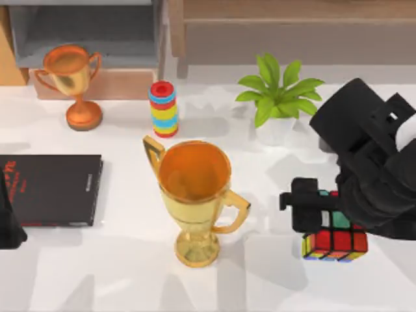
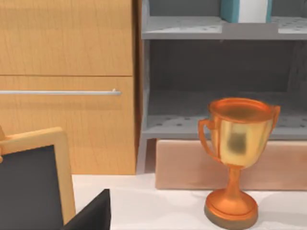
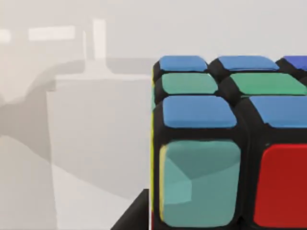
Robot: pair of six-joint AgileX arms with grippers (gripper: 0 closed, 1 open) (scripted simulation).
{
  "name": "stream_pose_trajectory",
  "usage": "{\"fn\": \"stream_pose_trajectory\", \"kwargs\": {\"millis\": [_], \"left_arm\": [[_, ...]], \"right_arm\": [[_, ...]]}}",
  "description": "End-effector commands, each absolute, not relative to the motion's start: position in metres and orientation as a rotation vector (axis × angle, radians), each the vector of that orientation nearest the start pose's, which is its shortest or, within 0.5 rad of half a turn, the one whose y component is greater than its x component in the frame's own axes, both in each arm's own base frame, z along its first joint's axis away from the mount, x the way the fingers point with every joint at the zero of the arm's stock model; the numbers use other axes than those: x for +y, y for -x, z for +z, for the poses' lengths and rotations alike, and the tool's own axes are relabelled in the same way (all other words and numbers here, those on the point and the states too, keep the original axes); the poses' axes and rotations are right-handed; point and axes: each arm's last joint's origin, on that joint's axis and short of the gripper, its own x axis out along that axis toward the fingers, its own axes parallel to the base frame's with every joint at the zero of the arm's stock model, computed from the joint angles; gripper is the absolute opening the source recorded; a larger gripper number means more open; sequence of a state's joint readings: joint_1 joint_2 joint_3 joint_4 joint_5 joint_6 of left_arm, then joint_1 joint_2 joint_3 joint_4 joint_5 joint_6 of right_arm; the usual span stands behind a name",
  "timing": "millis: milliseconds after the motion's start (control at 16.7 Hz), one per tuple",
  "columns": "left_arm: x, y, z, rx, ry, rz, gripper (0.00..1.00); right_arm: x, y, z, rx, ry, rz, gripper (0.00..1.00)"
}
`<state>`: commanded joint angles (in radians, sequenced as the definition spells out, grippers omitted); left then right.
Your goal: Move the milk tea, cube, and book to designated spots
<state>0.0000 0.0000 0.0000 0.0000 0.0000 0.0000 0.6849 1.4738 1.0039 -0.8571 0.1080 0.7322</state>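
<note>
The cube, a puzzle cube with a black frame and coloured squares, sits at the table's right front. My right gripper hangs directly over it and covers its top. In the right wrist view the cube is very close, with blue, green, teal and red squares showing. The book, teal with white page edges, stands on the upper grey shelf in the left wrist view. My left arm is parked at the table's left edge. The milk tea is out of view.
A large gold trophy stands mid-table. A small orange trophy is back left, below a grey shelf. A ring stack, a potted plant and a thin black book are also there.
</note>
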Motion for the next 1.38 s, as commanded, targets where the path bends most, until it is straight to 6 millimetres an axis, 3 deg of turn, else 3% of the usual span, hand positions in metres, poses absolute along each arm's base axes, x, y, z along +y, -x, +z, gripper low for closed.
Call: {"fn": "stream_pose_trajectory", "kwargs": {"millis": [180, 360, 600, 840, 1200, 1380], "left_arm": [[-0.001, -0.106, 0.160, 0.000, 0.000, 0.000, 1.00], [-0.001, -0.106, 0.160, 0.000, 0.000, 0.000, 1.00], [-0.001, -0.106, 0.160, 0.000, 0.000, 0.000, 1.00], [-0.001, -0.106, 0.160, 0.000, 0.000, 0.000, 1.00], [-0.001, -0.106, 0.160, 0.000, 0.000, 0.000, 1.00], [-0.001, -0.106, 0.160, 0.000, 0.000, 0.000, 1.00]], "right_arm": [[0.191, -0.253, 0.242, 1.014, -0.075, 0.114, 0.00], [0.213, -0.297, 0.286, 0.650, -0.044, 0.166, 0.00], [0.225, -0.335, 0.352, 0.223, -0.014, 0.109, 0.00], [0.219, -0.349, 0.393, 0.015, -0.001, 0.006, 0.00], [0.218, -0.348, 0.399, -0.006, -0.006, -0.001, 0.00], [0.201, -0.354, 0.423, -0.069, -0.037, -0.024, 0.00]]}}
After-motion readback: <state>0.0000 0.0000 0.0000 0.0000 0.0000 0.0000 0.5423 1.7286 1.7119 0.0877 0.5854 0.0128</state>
